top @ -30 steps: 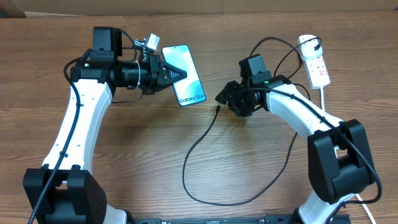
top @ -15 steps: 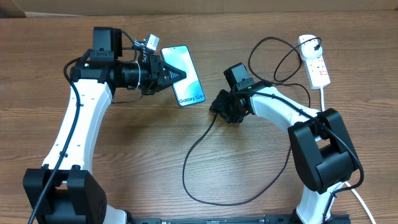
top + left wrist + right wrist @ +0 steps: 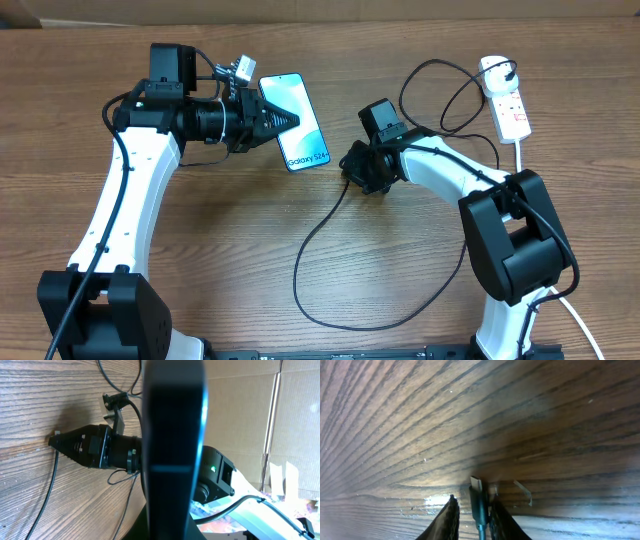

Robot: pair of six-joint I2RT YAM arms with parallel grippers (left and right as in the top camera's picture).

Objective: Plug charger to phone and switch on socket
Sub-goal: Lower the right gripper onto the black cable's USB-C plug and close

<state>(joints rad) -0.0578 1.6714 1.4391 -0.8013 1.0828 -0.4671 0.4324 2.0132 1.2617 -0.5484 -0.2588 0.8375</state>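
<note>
The phone (image 3: 305,138), its blue screen facing up, is held above the table at the back left, and my left gripper (image 3: 286,120) is shut on its long edge. In the left wrist view the phone (image 3: 172,435) shows edge-on as a dark slab. The charger's black cable (image 3: 312,235) loops across the table. Its connector tip (image 3: 478,495) lies on the wood between the fingers of my right gripper (image 3: 473,501). The right finger (image 3: 503,519) touches the tip and a narrow gap remains at the left finger (image 3: 448,519). The white socket (image 3: 510,103) lies at the back right with the black plug (image 3: 497,72) in it.
The cable's slack (image 3: 400,315) curves near the table's front edge between both arm bases. The socket's thick white lead (image 3: 524,160) runs toward the right arm's base (image 3: 520,270). Cardboard boxes (image 3: 250,420) stand beyond the table.
My right gripper has moved left and down onto the connector tip, and its jaws have narrowed around it. The left arm and the phone have stayed still.
</note>
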